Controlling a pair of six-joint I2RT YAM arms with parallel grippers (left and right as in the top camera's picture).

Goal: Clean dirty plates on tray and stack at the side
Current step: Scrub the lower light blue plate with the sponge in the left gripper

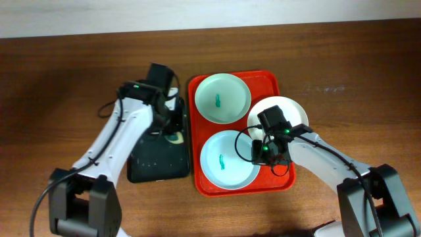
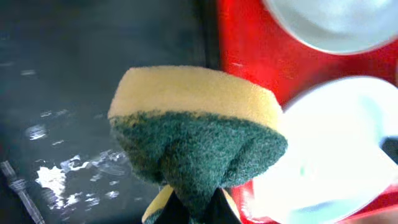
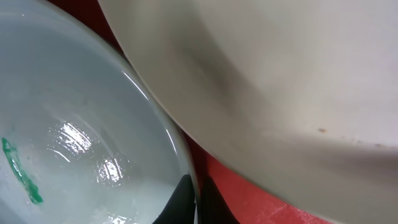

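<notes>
Mint-blue and lying in the near half of the red tray (image 1: 266, 82), the closest plate (image 1: 229, 160) carries a small teal smear (image 1: 222, 161) at its centre. The right pincer (image 3: 196, 202) sits at this plate's right rim, inside the tray's right side; its dark fingertips stand close together at the rim, but I cannot tell whether they pinch it. Just beyond, the white plate (image 1: 283, 108) rests at the tray's right edge, hanging out past the tray's rim, and in the right wrist view its pale edge overlaps the mint plate's rim. Left of the tray, touching its side, lies a black tray (image 1: 158, 164) with a wet sheen, and over it the left pincer (image 2: 193, 211) is clenched on a green-and-yellow sponge (image 2: 199, 137), green face bulging. Farthest, in the tray's far half, the second mint plate (image 1: 223, 97) lies flat with its own teal mark (image 1: 217, 101). Brown wooden bench (image 1: 66, 79) surrounds both trays.
</notes>
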